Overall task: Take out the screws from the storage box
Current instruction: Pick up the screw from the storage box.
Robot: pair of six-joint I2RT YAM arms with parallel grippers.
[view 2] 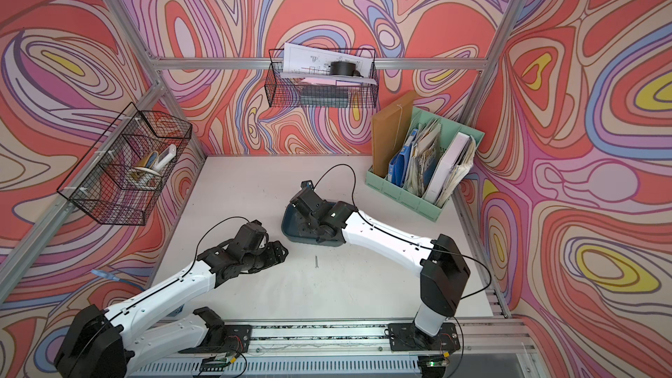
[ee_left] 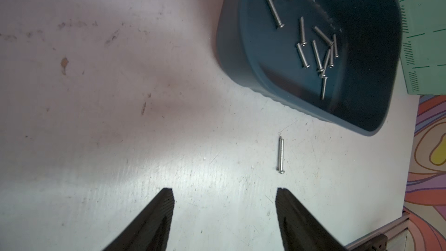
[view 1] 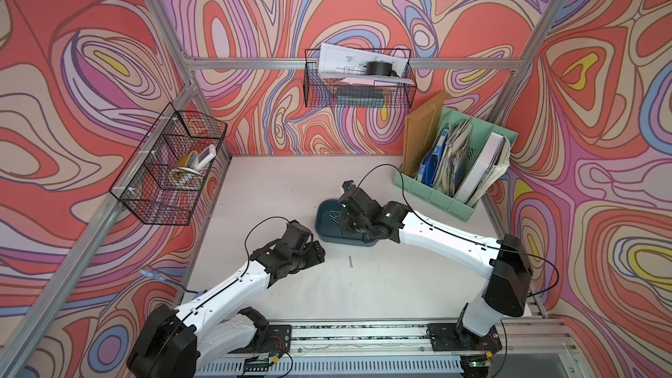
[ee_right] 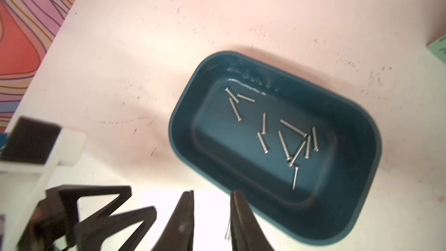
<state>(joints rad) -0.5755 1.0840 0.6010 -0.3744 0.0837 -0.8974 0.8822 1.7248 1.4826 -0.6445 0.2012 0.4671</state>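
The storage box, a shallow dark teal tray, sits mid-table in both top views, with several silver screws loose on its floor. Two more screws lie side by side on the table in front of it. My right gripper hangs over the box's front edge, jaws open a little, with nothing between them. The two table screws show just beside one finger. My left gripper hovers over bare table left of those screws, open wide and empty. In a top view the left gripper sits left of the box.
A mint-green file organiser full of folders stands at the back right, to the right of the box and a little behind it. Black wire baskets hang on the left wall and the back wall. The arms' mounting rail runs along the front edge.
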